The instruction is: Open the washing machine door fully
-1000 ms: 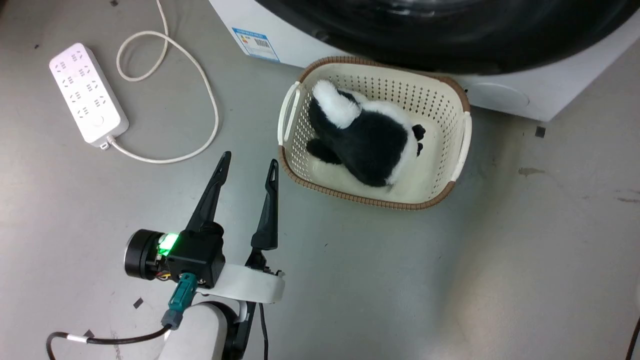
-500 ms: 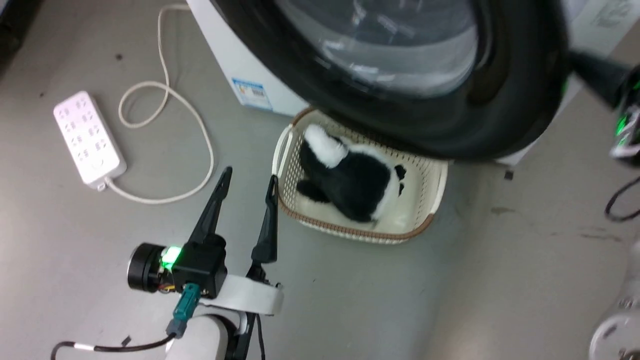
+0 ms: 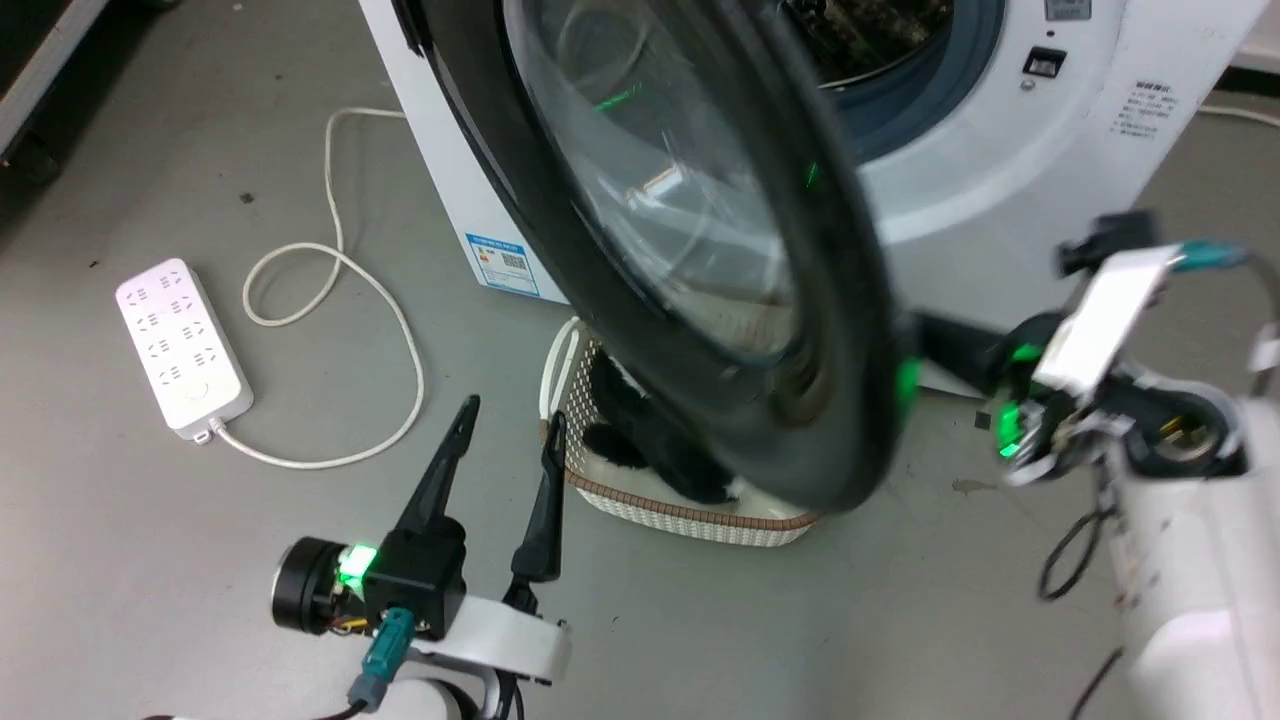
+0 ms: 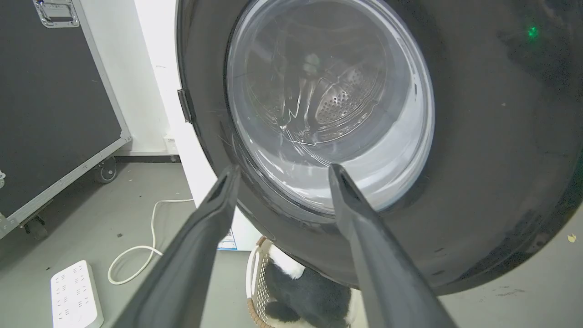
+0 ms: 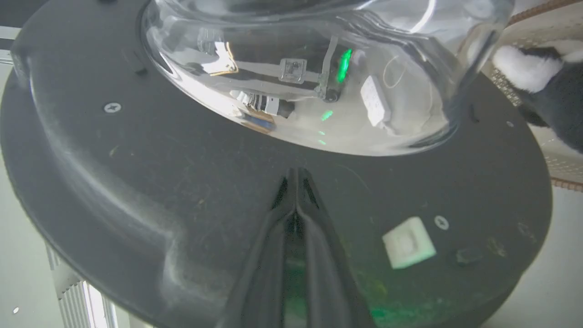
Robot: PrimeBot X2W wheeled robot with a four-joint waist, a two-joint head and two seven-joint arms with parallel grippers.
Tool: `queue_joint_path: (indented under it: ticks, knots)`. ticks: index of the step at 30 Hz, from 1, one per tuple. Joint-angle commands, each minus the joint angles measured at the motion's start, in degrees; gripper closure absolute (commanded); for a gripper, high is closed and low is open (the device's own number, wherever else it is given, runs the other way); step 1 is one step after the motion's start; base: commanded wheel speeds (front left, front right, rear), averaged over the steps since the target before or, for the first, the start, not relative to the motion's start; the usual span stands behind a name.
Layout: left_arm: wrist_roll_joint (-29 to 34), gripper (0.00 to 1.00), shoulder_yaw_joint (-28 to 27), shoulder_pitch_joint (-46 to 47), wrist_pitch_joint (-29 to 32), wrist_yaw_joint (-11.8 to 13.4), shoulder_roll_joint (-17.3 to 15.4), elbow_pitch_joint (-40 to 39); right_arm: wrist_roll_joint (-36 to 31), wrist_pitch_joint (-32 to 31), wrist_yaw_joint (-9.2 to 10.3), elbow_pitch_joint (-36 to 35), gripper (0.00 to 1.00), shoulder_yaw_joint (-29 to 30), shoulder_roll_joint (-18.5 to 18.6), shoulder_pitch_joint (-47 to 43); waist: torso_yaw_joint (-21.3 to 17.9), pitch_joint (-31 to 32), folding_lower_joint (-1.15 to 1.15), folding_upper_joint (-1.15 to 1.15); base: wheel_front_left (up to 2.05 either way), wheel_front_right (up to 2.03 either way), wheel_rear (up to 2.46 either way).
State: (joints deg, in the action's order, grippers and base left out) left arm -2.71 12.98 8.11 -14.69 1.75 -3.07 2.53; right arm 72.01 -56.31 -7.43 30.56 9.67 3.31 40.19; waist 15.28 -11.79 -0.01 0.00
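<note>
Washing machine door [image 3: 690, 230] stands partly swung out from the washing machine [image 3: 1000, 180], over the basket [image 3: 690, 515]. Right gripper [image 5: 296, 175], fingers pressed together, meets its inner black face; left gripper [image 3: 512, 412] hangs spread, near left.

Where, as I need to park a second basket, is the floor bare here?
Bare grey floor lies in front of the cream perforated basket, between the open left gripper and the right gripper. Another lies between the white power strip and that left gripper. Crowded: under the round glossy black door, where the basket sits.
</note>
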Motion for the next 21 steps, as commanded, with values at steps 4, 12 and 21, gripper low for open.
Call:
queue_joint_path:
  ticks: [4, 12, 21]
  knots:
    - [0.0, 0.0, 0.5, -2.0, -0.3, -0.5, -0.3, 0.7, 7.0, 3.0, -0.06, -3.4, 1.0, -9.7, -0.4, -5.6, 0.4, 1.1, 0.01, 0.0, 0.0, 0.0, 0.0]
    - [-0.6, 0.0, 0.6, -3.0, -0.3, -0.5, -0.1, 1.2, 13.1, 10.6, -0.06, -7.1, 1.0, -23.9, -0.4, -10.0, 1.4, 1.1, 0.01, 0.0, 0.0, 0.0, 0.0]
    - [-0.9, 0.0, -0.9, -3.1, -0.3, -0.2, -0.2, 1.1, 10.0, 16.1, -0.06, -7.6, 0.0, -20.8, 0.5, -10.2, -0.1, 2.1, 0.01, 0.0, 0.0, 0.0, 0.0]
